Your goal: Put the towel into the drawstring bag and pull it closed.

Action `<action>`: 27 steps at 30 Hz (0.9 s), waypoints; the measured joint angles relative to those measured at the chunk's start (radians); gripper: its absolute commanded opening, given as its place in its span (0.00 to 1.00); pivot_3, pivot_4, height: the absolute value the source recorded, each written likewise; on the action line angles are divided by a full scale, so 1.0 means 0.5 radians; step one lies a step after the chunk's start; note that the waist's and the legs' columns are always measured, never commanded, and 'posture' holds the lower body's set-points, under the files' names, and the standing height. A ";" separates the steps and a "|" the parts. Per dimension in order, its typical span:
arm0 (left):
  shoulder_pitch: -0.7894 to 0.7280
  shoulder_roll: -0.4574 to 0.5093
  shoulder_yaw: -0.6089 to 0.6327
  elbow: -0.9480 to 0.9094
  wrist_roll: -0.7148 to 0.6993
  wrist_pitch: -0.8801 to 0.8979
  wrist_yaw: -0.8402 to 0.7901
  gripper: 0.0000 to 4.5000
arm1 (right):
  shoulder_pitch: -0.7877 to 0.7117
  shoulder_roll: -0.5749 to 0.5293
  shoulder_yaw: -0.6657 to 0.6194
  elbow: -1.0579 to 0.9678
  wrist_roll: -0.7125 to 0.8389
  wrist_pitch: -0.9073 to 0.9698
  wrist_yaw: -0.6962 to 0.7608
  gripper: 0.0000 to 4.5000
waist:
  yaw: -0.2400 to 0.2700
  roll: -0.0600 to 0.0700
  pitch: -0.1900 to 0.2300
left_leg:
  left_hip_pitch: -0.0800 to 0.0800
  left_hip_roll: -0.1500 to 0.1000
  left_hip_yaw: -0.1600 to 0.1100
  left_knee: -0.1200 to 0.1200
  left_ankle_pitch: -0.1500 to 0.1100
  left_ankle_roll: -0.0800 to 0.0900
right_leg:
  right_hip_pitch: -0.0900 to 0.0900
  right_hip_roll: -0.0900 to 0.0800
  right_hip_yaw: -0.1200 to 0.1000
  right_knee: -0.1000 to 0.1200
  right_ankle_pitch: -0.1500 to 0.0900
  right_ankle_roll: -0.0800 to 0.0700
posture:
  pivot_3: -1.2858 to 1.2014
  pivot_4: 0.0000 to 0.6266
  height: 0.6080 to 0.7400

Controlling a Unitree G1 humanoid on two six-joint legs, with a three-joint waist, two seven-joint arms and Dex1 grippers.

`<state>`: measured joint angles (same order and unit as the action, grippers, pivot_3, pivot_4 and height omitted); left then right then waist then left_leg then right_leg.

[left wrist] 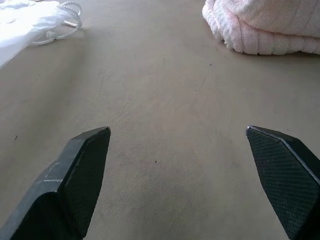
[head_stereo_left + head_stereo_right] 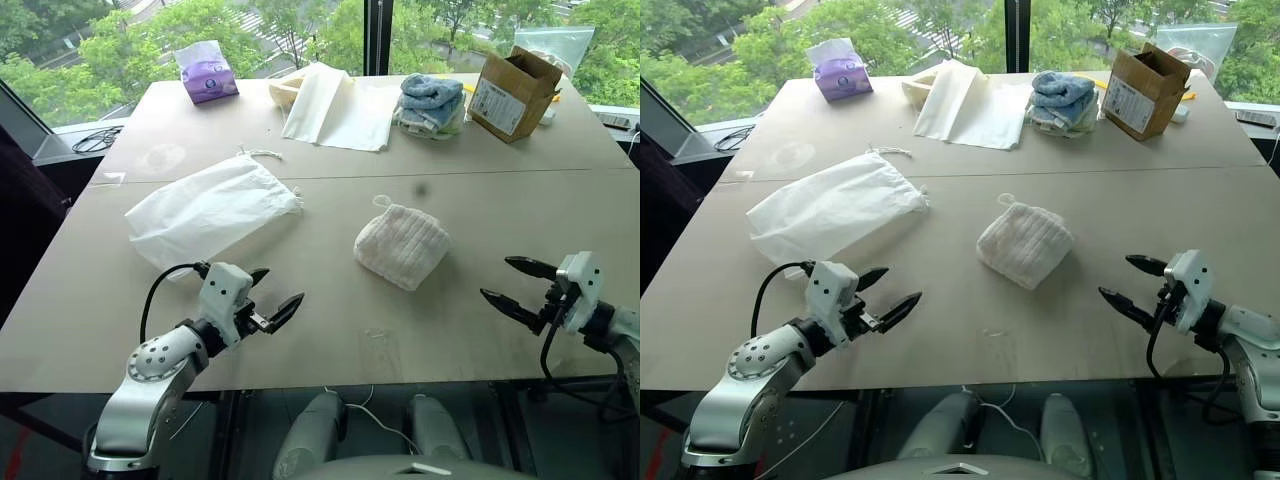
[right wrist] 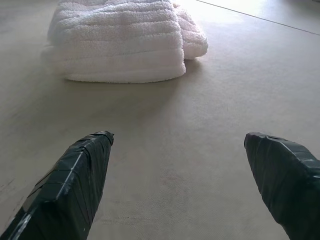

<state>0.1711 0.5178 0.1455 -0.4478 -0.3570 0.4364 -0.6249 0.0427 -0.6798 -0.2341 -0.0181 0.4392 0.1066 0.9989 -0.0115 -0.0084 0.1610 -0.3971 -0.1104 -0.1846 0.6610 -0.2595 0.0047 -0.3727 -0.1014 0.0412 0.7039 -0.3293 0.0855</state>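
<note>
The towel (image 2: pixel 402 245), a small white ribbed cloth folded into a pad with a loop at its far corner, lies in the middle of the table (image 2: pixel 470 210). The drawstring bag (image 2: pixel 208 209) lies flat to its left, its gathered mouth and thin cords (image 2: pixel 262 155) pointing toward the table's centre. My left gripper (image 2: pixel 274 297) hovers open near the front edge, below the bag and left of the towel. My right gripper (image 2: pixel 517 283) stands open near the front right, to the right of the towel. Both wrist views show the towel (image 3: pixel 117 42) ahead of wide-spread fingers, with nothing between them.
At the back of the table lie a purple tissue pack (image 2: pixel 208 74), a flat cream cloth sheet (image 2: pixel 337 106), stacked light blue and white towels (image 2: pixel 431 102) and an open cardboard box (image 2: pixel 512 93). A seam runs across the tabletop behind the towel.
</note>
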 measured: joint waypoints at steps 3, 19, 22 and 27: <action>-0.032 -0.027 0.001 0.000 -0.014 0.023 0.024 1.00 | -0.021 0.004 0.000 0.000 0.003 0.001 -0.003 1.00 | -0.001 0.000 0.000 | 0.000 0.000 0.000 -0.004 0.003 -0.005 | 0.000 0.000 0.000 -0.005 0.000 0.000 | 0.52 0.24 1.00; -0.867 -0.527 -0.072 0.038 0.086 0.515 0.898 1.00 | -0.553 -0.018 0.090 -0.607 0.416 0.589 -0.114 1.00 | 0.002 -0.006 0.001 | -0.004 0.002 0.001 -0.013 0.003 -0.004 | 0.000 0.007 -0.003 -0.017 0.001 0.001 | 0.52 0.24 1.00; -1.059 -0.602 -0.073 0.157 0.195 0.586 1.107 1.00 | -0.664 -0.007 0.128 -0.679 0.474 0.690 -0.179 1.00 | 0.001 -0.009 0.003 | -0.005 0.002 0.001 -0.013 0.002 -0.004 | -0.001 0.007 -0.003 -0.017 0.001 0.001 | 0.52 0.24 1.00; -1.414 -0.696 -0.095 0.467 0.439 0.631 1.427 1.00 | -0.850 0.021 0.152 -0.761 0.548 0.781 -0.252 1.00 | 0.003 -0.015 0.001 | -0.005 0.002 0.002 -0.012 0.002 -0.004 | -0.001 0.007 -0.003 -0.017 0.001 0.001 | 0.52 0.24 1.00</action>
<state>-0.5357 0.1696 0.0981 -0.2141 -0.1375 0.7518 0.0884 -0.3823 -0.6694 -0.1580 -0.3988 0.7131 0.4972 0.8731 -0.0099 -0.0162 0.1616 -0.3998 -0.1092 -0.1838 0.6551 -0.2583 0.0026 -0.3732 -0.0977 0.0395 0.6954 -0.3288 0.0863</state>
